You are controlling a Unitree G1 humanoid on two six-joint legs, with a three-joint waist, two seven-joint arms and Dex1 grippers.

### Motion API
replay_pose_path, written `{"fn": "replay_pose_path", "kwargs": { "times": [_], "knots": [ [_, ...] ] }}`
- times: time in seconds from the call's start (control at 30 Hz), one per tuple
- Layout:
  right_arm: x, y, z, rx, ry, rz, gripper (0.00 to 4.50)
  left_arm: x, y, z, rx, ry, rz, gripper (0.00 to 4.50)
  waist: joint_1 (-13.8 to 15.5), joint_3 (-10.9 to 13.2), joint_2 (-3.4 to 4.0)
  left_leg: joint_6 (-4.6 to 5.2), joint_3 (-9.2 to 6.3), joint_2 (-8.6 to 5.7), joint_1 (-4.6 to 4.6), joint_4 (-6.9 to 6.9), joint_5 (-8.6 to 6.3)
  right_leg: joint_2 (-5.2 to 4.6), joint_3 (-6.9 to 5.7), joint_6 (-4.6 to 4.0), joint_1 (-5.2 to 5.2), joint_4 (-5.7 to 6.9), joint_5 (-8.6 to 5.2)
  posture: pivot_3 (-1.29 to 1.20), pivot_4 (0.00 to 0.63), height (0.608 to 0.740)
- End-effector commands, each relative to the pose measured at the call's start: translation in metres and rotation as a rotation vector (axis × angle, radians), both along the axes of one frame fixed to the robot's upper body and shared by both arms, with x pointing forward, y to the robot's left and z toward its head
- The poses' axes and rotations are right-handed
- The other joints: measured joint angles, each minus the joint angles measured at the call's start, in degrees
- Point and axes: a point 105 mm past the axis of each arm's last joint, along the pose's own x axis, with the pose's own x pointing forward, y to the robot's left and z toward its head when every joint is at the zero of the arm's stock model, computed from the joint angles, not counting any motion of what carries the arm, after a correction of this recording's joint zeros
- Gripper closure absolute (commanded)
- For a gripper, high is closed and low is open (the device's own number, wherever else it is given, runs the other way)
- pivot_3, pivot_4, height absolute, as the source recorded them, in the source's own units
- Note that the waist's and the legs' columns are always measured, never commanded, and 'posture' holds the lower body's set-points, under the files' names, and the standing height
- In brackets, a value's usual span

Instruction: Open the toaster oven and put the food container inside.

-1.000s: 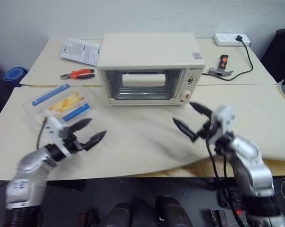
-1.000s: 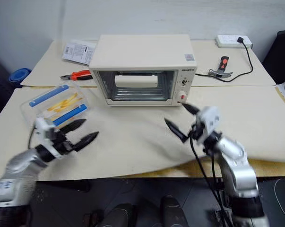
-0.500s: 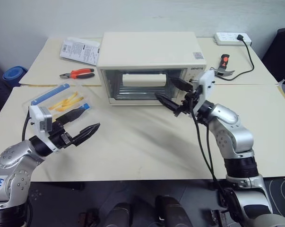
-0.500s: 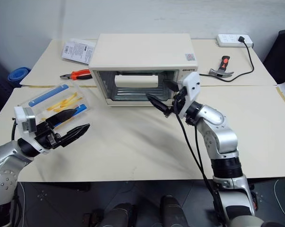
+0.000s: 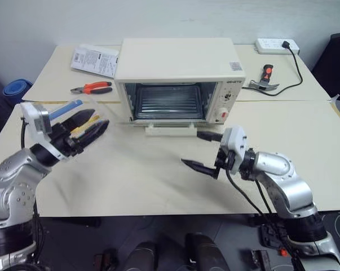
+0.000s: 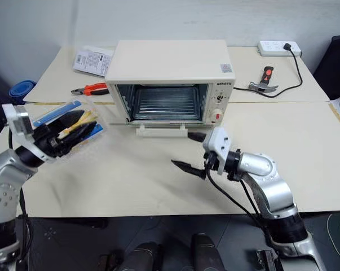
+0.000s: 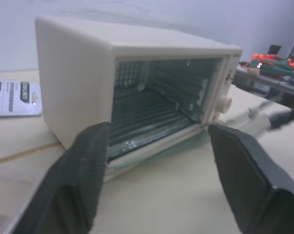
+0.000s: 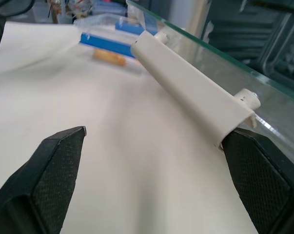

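Observation:
The cream toaster oven [image 5: 178, 59] stands at the middle back of the table. Its glass door hangs down open, with the handle [image 5: 168, 130] low in front and the wire rack [image 7: 147, 114] showing inside. The food container [image 5: 67, 110], a clear box with blue strips and yellow sticks, lies to the oven's left. My left gripper [image 5: 100, 117] is over it, fingers [image 7: 83, 180] apart with nothing between them. My right gripper [image 5: 203, 151] hangs open just in front of the door, right of the handle [image 8: 190, 92].
Orange pliers [image 5: 92, 88] and a booklet [image 5: 95, 60] lie at the back left. A power strip [image 5: 277, 45] with a black cable and a red-handled tool [image 5: 264, 79] are at the back right. A seam in the table covering runs beside the oven.
The oven door has gone from shut to dropped open. My right gripper left the door's top and came back. My left gripper rose over the food container, fingers narrower.

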Motion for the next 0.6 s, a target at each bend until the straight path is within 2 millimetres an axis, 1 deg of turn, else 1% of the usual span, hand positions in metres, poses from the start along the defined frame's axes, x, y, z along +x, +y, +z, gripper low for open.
{"fn": "replay_pose_path", "kwargs": {
  "times": [0.03,0.07,0.1,0.17,0.2,0.27,0.33,0.4,0.5,0.57,0.6],
  "knots": [
    [-0.010,0.007,0.007,-0.014,-0.097,0.056,0.00,0.023,-0.011,0.001,0.073,-0.033,-0.001,2.46,0.1,0.0,0.00,-0.01,-0.01,0.00,0.00,0.01,0.00,0.00,-0.01,0.00,0.01,0.01,0.00,0.00,0.150,0.740],
    [-0.010,0.008,0.006,-0.016,-0.100,0.056,0.00,0.028,-0.017,0.000,0.092,-0.038,-0.014,2.63,0.1,0.0,0.00,-0.01,-0.01,0.00,0.01,0.02,0.01,0.01,-0.01,0.00,0.00,0.02,0.00,0.00,0.150,0.740],
    [-0.010,0.008,0.004,-0.018,-0.103,0.055,0.00,0.034,-0.023,-0.002,0.113,-0.040,-0.030,3.05,0.0,0.0,0.00,-0.01,-0.01,0.00,0.01,0.02,0.00,0.01,-0.02,0.00,0.00,0.01,0.00,0.00,0.150,0.740],
    [-0.010,0.007,0.003,-0.028,-0.113,0.053,0.00,0.042,-0.034,-0.008,0.161,-0.031,-0.069,3.57,0.0,0.0,0.00,-0.02,-0.01,0.00,0.00,0.00,-0.01,0.01,-0.03,0.00,-0.02,0.01,0.00,0.00,0.150,0.740],
    [-0.010,0.005,0.002,-0.030,-0.116,0.047,0.00,0.044,-0.038,-0.013,0.185,-0.025,-0.089,3.84,-0.1,0.0,0.00,-0.02,-0.01,0.00,-0.01,-0.01,-0.01,0.01,-0.02,0.00,-0.04,0.00,0.00,0.00,0.150,0.740],
    [-0.011,-0.002,-0.001,-0.041,-0.114,0.031,0.00,0.043,-0.051,-0.023,0.240,-0.011,-0.169,4.48,-0.2,0.0,0.00,-0.03,0.01,0.00,-0.02,-0.03,-0.01,0.01,-0.02,0.00,-0.09,0.01,0.00,0.00,0.150,0.740],
    [-0.012,-0.014,-0.006,-0.058,-0.112,-0.002,0.00,0.037,-0.059,-0.036,0.310,0.009,-0.243,4.48,0.0,0.0,-0.01,-0.03,0.02,0.01,-0.03,-0.05,-0.02,0.01,-0.01,0.00,-0.13,0.01,0.00,0.00,0.150,0.740],
    [-0.020,-0.030,-0.013,-0.065,-0.099,-0.032,0.00,0.032,-0.062,-0.048,0.349,0.026,-0.268,4.48,0.2,0.0,-0.01,-0.03,-0.01,0.00,-0.06,-0.03,-0.02,0.00,-0.02,0.00,-0.12,-0.01,0.00,0.00,0.150,0.740],
    [-0.035,-0.048,-0.023,-0.070,-0.064,-0.055,0.00,0.031,-0.060,-0.054,0.334,0.042,-0.245,4.48,0.4,0.0,-0.01,0.00,-0.01,-0.01,-0.06,0.05,-0.03,-0.01,-0.01,0.00,-0.04,-0.01,0.00,0.00,0.150,0.740],
    [-0.047,-0.067,-0.033,-0.082,-0.034,-0.099,0.00,0.028,-0.058,-0.064,0.343,0.063,-0.220,4.48,0.6,0.0,-0.02,0.00,-0.01,0.00,-0.04,0.11,-0.03,0.00,0.00,0.00,0.02,0.01,0.00,0.00,0.150,0.740],
    [-0.052,-0.075,-0.033,-0.059,-0.037,-0.116,0.00,0.025,-0.057,-0.071,0.354,0.073,-0.211,4.48,0.8,0.0,-0.02,0.00,-0.01,0.00,-0.01,0.11,-0.03,0.00,0.00,0.00,0.05,0.01,0.01,0.00,0.150,0.740]
  ]
}}
